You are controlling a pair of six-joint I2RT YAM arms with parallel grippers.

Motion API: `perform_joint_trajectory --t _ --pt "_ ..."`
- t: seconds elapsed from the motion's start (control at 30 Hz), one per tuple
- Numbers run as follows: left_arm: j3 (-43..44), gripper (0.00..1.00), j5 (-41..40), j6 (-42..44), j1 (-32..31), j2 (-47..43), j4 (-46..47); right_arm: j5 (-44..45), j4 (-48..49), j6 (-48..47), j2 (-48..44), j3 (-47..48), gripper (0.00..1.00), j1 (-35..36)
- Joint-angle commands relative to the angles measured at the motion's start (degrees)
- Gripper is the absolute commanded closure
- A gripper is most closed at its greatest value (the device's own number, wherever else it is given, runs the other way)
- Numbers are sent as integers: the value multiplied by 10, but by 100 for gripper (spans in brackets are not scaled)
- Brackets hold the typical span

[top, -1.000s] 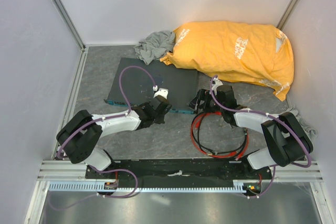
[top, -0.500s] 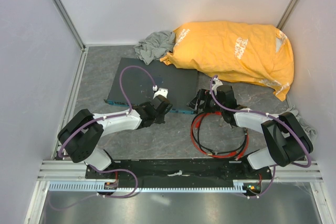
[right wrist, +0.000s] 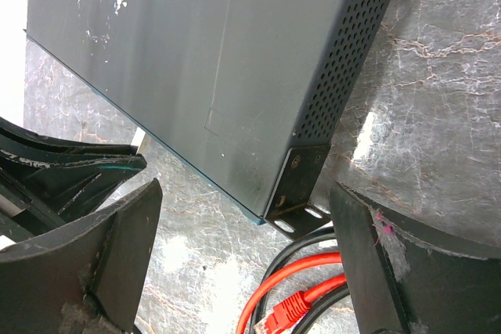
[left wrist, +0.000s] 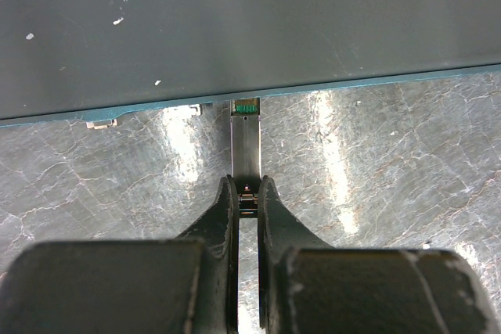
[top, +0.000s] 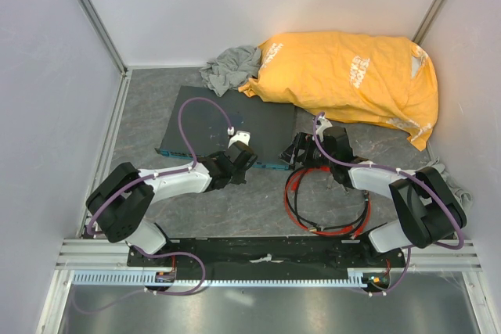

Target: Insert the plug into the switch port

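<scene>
The switch is a flat dark grey box with a blue-green front edge, also in the left wrist view and the right wrist view. My left gripper is shut on a slim silver module. The module's green-tipped end touches the switch's front edge. The red plug lies on the floor on its red cable, held by nothing. My right gripper is open, above the switch's near right corner and the plug. The ports themselves are hidden.
An orange bag lies behind the switch at the right, with a grey cloth beside it. Black cables coil with the red one. A black mounting ear sticks out at the switch's corner. Walls close in left, right and back.
</scene>
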Motion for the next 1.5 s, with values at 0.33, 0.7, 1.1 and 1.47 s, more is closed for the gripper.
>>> perform_joint_trajectory --t 0.33,0.7,1.1,1.47 --pt "10 99 -1 -3 -3 -5 49 -11 26 2 2 -5 6 -1" --pt "26 99 11 1 -18 16 64 -10 27 1 2 -5 6 0" --pt "42 98 18 70 -16 10 96 -11 27 2 1 -5 6 0" --pt "19 98 49 82 7 19 176 -11 29 2 1 -6 5 1"
